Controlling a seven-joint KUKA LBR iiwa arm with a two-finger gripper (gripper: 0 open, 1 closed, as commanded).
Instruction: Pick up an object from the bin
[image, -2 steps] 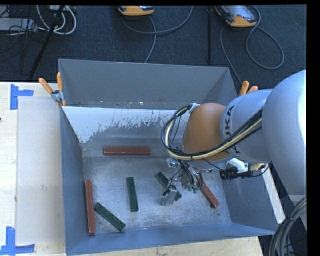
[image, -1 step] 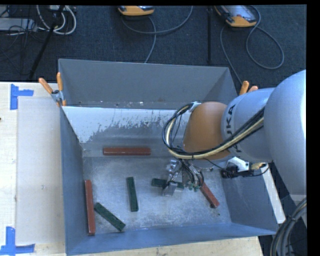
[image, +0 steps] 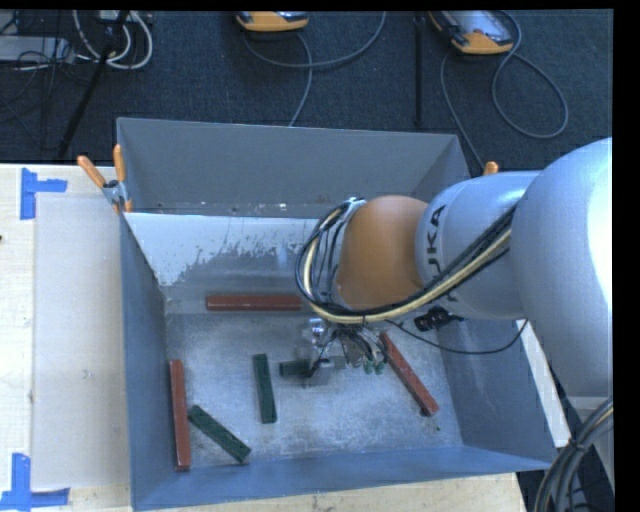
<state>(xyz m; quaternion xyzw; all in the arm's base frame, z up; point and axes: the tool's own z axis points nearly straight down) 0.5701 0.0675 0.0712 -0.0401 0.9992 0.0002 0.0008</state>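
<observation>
My gripper (image: 335, 352) hangs low over the middle of the bin floor, under the arm's wrist. A small dark green piece (image: 296, 370) lies right at its left side, touching or nearly touching it. A short dark green stick (image: 263, 388) lies just left of that, pointing front to back. A red-brown stick (image: 408, 375) runs diagonally on the gripper's right, its upper end hidden beneath the gripper.
Another red-brown stick (image: 252, 301) lies along the foot of the back wall. A third red-brown stick (image: 179, 415) lies along the left wall, with a dark green stick (image: 219, 434) slanted beside it near the front.
</observation>
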